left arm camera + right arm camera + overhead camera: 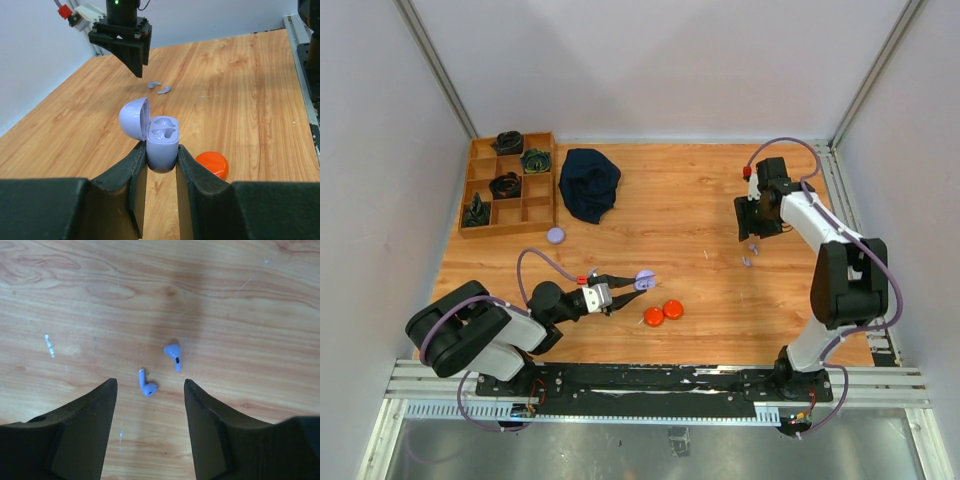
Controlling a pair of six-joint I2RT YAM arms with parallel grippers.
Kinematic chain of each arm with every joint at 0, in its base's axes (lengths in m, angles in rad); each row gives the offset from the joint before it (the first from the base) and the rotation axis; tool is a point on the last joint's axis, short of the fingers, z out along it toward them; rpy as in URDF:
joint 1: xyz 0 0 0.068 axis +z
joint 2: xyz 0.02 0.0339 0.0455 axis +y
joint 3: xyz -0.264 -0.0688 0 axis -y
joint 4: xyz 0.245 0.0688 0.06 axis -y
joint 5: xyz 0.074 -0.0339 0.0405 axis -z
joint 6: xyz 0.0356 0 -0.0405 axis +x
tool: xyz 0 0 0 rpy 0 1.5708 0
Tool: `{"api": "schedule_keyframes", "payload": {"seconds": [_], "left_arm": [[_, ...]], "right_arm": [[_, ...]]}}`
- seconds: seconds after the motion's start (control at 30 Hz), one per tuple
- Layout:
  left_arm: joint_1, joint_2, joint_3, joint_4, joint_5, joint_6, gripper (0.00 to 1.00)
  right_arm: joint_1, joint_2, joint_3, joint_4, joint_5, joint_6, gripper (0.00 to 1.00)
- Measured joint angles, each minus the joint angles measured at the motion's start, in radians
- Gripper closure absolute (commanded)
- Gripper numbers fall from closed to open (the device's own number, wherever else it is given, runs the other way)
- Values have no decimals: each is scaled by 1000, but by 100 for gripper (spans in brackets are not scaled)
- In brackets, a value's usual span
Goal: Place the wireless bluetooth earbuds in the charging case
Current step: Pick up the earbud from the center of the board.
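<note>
My left gripper [620, 292] [160, 148] is shut on the open lavender charging case [162, 142], held upright well above the table with its lid [135, 118] swung left and both wells empty. The case also shows in the top view [644, 280]. Two pale lavender earbuds [147, 384] [172, 355] lie loose on the wood, also seen in the top view [749, 253] and the left wrist view [159, 88]. My right gripper [150, 382] [752, 230] is open and empty, hovering right above them, with both earbuds between its fingers. No orange-red earbuds show.
Two orange discs [663, 313] lie just right of the held case; one shows in the left wrist view [212, 164]. A lavender disc [556, 236] lies left of centre. A wooden compartment tray [480, 185] with dark items and a dark blue cloth [589, 184] are at the back left.
</note>
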Motion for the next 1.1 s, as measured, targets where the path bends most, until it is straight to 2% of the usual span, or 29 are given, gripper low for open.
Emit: {"api": "schedule_keyframes", "payload": {"seconds": [0.17,0.47,0.8,1.1], "left_arm": [[0,0,0,0,-1,4,100],[0,1,1,0,-1,9,100],[0,9,3,1,0,10,100],[1,14,3,1,0,10,100]], "right_arm": [[-12,122,79,-51,21,-30,48],[-23,238,146,-106,32,-56,58],[-35,307,166,-119,32,-70,63],[-35,330,192,-137,30,-70,74]]}}
